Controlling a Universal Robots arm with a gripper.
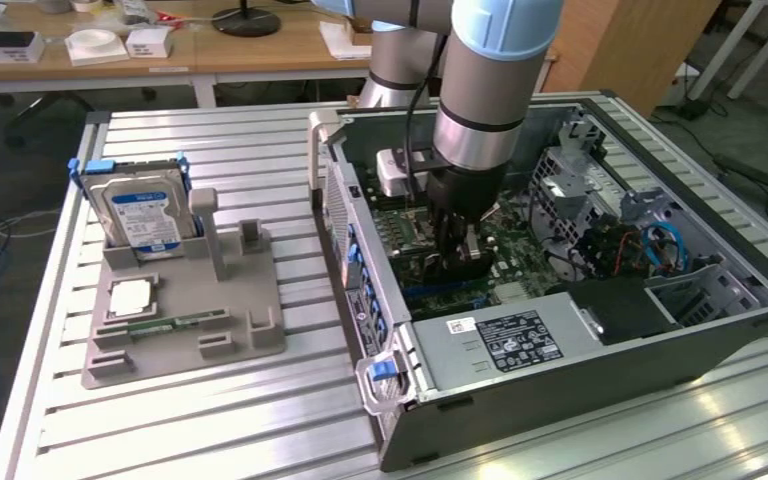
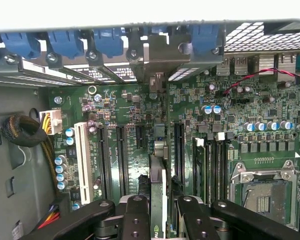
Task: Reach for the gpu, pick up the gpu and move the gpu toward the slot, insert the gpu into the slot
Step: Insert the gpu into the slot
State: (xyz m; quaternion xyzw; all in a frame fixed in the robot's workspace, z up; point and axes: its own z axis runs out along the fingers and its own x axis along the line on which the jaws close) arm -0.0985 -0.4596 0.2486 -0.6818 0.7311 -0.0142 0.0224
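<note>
My gripper (image 1: 455,250) reaches down into the open computer case (image 1: 598,400), over the green motherboard (image 2: 135,107). In the wrist view the gripper (image 2: 160,220) is shut on the gpu (image 2: 157,175), a thin card seen edge-on between the two black fingers (image 2: 135,217). The card runs toward the rear wall of the case, and its pale metal bracket (image 2: 157,60) stands at the expansion openings under the blue latches (image 2: 65,42). It stands upright between two long black slots (image 2: 122,160). The slot under it is hidden by the card, so I cannot tell how deep it sits.
Left of the case in the exterior view, a grey fixture (image 1: 184,330) holds a blue-labelled hard drive (image 1: 144,215) and a small green memory stick (image 1: 171,325). Inside the case are the power supply (image 1: 518,340), a CPU socket (image 2: 262,192) and a cable bundle (image 2: 30,132).
</note>
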